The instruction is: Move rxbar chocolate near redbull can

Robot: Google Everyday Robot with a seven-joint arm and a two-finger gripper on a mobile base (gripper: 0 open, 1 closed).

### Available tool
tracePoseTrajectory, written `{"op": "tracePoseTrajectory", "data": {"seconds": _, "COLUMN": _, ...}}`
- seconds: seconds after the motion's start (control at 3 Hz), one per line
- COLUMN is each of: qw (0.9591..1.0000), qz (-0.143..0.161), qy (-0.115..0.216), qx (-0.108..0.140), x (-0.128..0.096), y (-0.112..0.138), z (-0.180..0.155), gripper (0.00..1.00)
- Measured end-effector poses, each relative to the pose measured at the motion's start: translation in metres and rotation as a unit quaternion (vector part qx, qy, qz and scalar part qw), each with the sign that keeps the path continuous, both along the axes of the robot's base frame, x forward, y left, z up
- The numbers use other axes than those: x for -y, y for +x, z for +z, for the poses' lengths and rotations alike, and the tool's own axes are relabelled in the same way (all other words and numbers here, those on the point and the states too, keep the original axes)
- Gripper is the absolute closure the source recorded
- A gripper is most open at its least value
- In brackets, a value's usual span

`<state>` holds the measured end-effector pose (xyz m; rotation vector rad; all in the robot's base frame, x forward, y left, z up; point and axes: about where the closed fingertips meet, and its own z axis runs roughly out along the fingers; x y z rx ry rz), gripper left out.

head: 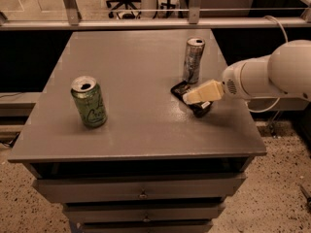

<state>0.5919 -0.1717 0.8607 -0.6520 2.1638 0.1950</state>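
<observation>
The gripper (190,97) is low over the desk (131,67), on the side where the big white arm (272,76) comes in. It is a pale cream colour. It points away from the arm, toward the middle of the desk. I cannot tell if the gripper is spread or pressed together, but it is not pinching anything.

The rxbar chocolate (179,89) lies flat on the desk, right under the gripper. It is small and dark. One end of it peeks out past the tip of the gripper, and a bit more of it shows under the gripper on the side near the front edge of the desk. The gripper hides the middle of the bar. I cannot tell if the gripper is touching it.

The redbull can (193,59) stands up straight just behind the gripper, toward the back of the desk. It is tall, thin and silver. The bar lies just beside the bottom of this can.

A green can (89,102) stands up straight far from the gripper, well off past its tip, on the other side of the desk. It is shorter and fatter, and its top is open.

The desk is grey and has drawers (141,188) below its top.
</observation>
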Motion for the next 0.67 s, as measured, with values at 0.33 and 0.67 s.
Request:
{"op": "tracePoseTrajectory", "data": {"seconds": 0.33, "qw": 0.9968, "qz": 0.026, "qy": 0.074, "qx": 0.012, "x": 0.034, "y": -0.005, "z": 0.025, "gripper": 0.0}}
{"op": "tracePoseTrajectory", "data": {"seconds": 0.67, "qw": 0.9919, "qz": 0.063, "qy": 0.088, "qx": 0.066, "x": 0.077, "y": -0.009, "z": 0.076, "gripper": 0.0}}
